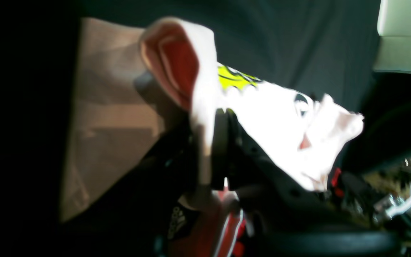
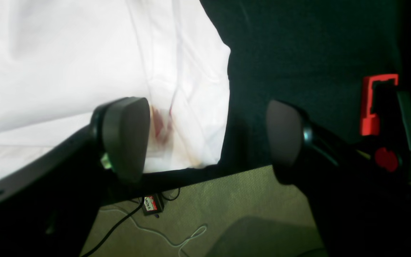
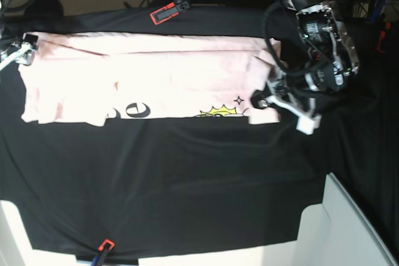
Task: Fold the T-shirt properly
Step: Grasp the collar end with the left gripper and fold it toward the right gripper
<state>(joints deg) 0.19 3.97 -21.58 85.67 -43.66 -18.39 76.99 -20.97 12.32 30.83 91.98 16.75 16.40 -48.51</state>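
Note:
The pale pink T-shirt (image 3: 149,76) lies as a long band across the far half of the black table cloth (image 3: 187,179). Black letters and a yellow graphic (image 3: 218,113) show along its near edge. My left gripper (image 3: 260,100) is at the shirt's right end in the base view. The left wrist view shows its fingers (image 1: 221,142) shut on a raised fold of the T-shirt (image 1: 280,117). My right gripper (image 2: 205,137) stands open over the shirt's other end (image 2: 191,107), near the table's edge, with one pad (image 2: 125,137) over the fabric and the other (image 2: 285,137) over the cloth.
A red and black clamp (image 3: 169,12) grips the cloth at the back edge, and another (image 3: 103,246) at the front edge. A white panel (image 3: 349,228) stands at the front right. In the right wrist view, carpet with cables (image 2: 191,221) lies beyond the table edge, beside a red clamp (image 2: 376,103).

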